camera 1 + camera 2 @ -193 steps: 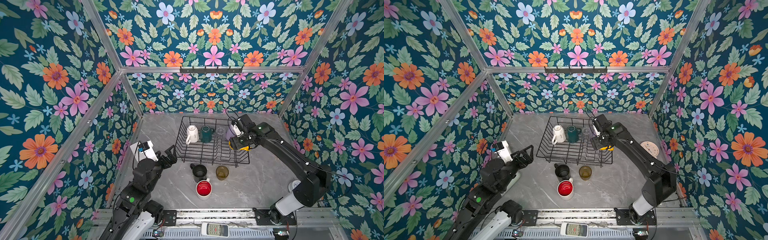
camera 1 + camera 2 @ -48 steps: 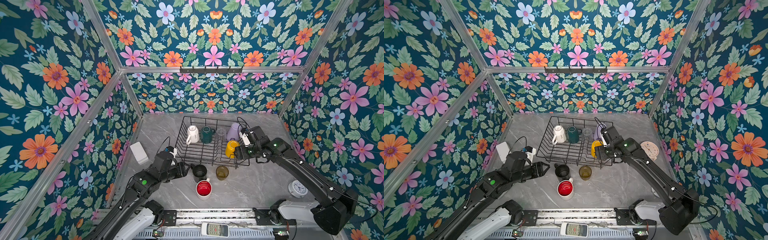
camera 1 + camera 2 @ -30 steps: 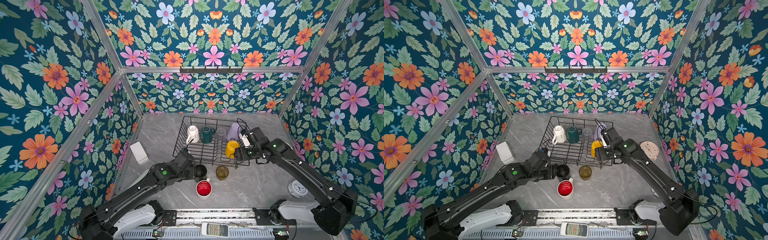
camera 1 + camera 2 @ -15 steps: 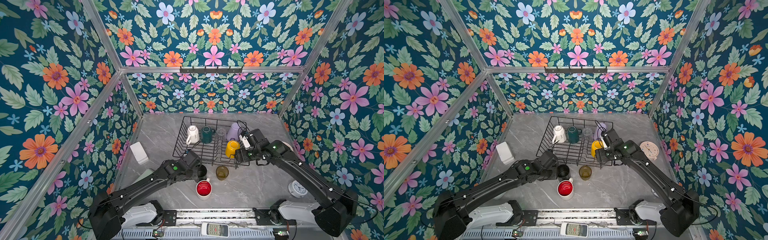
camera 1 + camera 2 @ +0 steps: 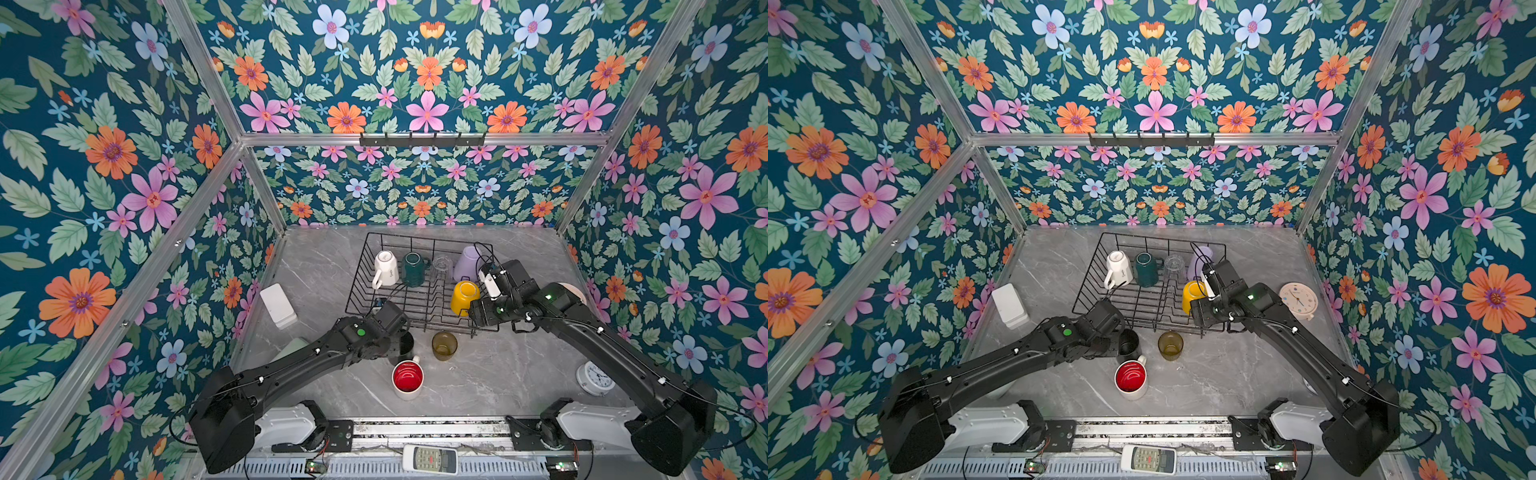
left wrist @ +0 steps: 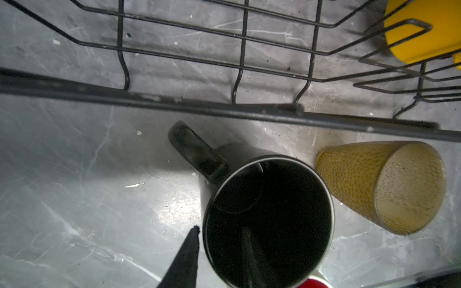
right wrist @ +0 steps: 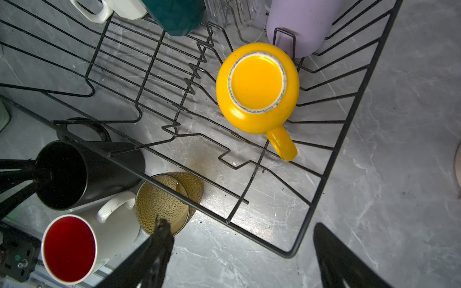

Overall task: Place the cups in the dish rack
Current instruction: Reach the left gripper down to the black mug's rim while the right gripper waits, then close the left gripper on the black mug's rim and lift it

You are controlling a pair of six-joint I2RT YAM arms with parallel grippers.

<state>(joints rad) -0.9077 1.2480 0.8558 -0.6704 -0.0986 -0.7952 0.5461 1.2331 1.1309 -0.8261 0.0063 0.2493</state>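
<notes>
Lower middle of both top views, standing on the bench (image 5: pixel 1225 374) just in front of the dish rack (image 5: pixel 1150 301): black mug (image 5: pixel 1128 344), amber tumbler (image 5: pixel 1170 345), white mug with red inside (image 5: pixel 1131 378). Already inside the rack, along its far side: white mug (image 5: pixel 1119 266), green mug (image 5: pixel 1146 268), clear glass (image 5: pixel 1174 266), lilac tumbler (image 5: pixel 1200 257). Nearer, right of centre: yellow mug (image 5: pixel 1192 297).

Hidden from above under the left arm's wrist, plain only from the left wrist camera: left pincer (image 6: pixel 219 228) spread astride the black mug's wall, one finger outside, one inside, not yet pressed on it.

Plain only from the right wrist camera: right pincer (image 7: pixel 240 224) spread wide, empty, above the rack's corner. Shown there too, the yellow mug turned base-up.
</notes>
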